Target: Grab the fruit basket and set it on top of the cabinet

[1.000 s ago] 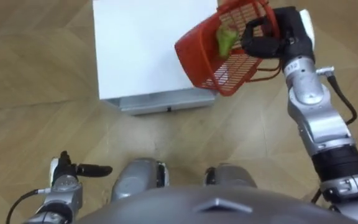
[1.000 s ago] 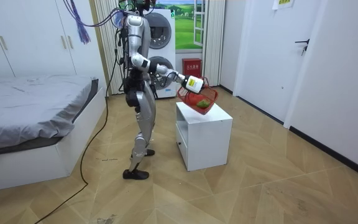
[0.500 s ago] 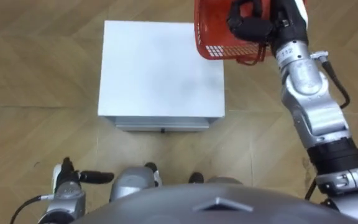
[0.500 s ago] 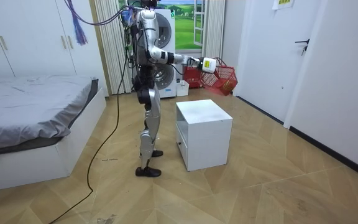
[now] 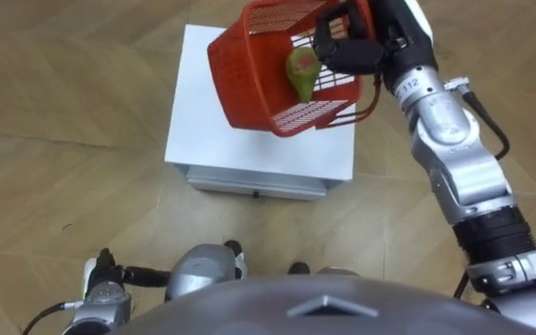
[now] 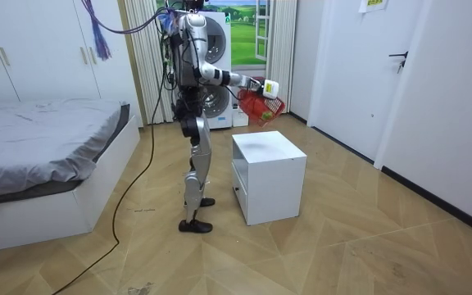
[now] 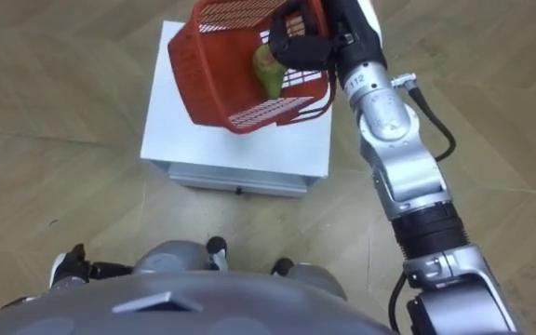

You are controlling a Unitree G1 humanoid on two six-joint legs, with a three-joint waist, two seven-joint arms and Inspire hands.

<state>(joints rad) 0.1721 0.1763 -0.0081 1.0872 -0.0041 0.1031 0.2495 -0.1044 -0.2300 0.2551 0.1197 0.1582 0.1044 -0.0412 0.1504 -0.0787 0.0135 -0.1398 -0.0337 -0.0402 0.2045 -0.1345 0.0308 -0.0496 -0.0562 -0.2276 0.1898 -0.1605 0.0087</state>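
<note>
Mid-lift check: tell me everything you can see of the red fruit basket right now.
The fruit basket is red and plastic-looking, with slotted mesh walls and base. It hangs in the air, steeply tipped, above the white cabinet and clear of its top. The right hand has its fingers curled round the basket's handle. One green fruit lies inside against the lower wall.

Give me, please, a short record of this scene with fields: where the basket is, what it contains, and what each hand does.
basket: red basket, tilted, held in the air above the white cabinet, not touching it
content: one green fruit
right hand: fingers curled round the basket's handle
left hand: low at the robot's side, holds nothing
robot: stands beside the cabinet, with the bed at the room view's left
</note>
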